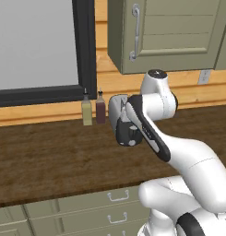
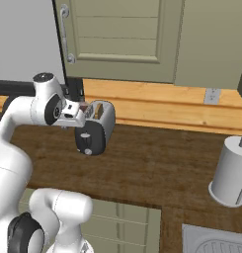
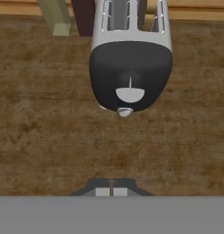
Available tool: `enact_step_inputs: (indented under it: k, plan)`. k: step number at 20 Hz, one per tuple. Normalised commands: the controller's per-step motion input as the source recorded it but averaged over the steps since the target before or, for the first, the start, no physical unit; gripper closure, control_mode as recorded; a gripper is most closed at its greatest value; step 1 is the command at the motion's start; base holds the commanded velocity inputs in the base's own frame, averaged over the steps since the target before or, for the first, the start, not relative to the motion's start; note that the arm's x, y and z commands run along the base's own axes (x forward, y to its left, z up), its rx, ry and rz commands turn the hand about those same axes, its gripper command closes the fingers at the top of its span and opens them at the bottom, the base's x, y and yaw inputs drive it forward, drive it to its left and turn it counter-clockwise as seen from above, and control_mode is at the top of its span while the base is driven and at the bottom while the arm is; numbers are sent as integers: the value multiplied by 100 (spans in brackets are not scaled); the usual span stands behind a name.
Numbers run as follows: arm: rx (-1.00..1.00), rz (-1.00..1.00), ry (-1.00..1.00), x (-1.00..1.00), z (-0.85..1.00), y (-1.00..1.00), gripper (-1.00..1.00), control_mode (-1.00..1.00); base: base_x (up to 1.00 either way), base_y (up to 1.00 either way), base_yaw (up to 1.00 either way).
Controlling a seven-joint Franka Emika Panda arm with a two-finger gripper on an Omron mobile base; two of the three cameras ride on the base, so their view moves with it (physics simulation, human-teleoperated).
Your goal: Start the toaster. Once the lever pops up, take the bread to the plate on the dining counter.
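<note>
The silver toaster (image 3: 130,27) stands on the dark wood worktop (image 3: 45,128), with its black end panel (image 3: 130,73) facing my hand camera. That panel carries a round knob (image 3: 130,94) and a small grey lever tab (image 3: 125,111) at its lower edge. My gripper (image 3: 112,191) is shut on nothing, its fingertips pressed together above bare worktop just in front of the panel. In the right base view the hand (image 2: 73,113) sits against the toaster (image 2: 99,126) at its upper front. My arm covers much of the toaster (image 1: 115,113) from the left. The bread shows in a toaster slot. The plate and dining counter are out of view.
An olive bottle (image 1: 87,112) and a dark red bottle (image 1: 100,109) stand against the wall just left of the toaster. A grey paper-towel roll (image 2: 232,173) stands at the right, with a sink corner (image 2: 216,242) below it. Wall cabinets (image 1: 174,37) hang overhead.
</note>
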Motion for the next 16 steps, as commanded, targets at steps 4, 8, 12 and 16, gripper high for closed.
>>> enact_step_inputs:
  k: [4, 8, 12, 16]
  plan:
    - [-6, -2, -9, 17, -39, -20, 100, -100, 0, 0, 0]
    - [-3, -1, -7, 19, -27, -21, 100, -100, 0, 0, 0]
    - [0, 0, -5, 24, -11, -14, 100, -100, 0, 0, 0]
    - [0, 0, -3, 28, -18, -3, 100, -100, 0, 0, 0]
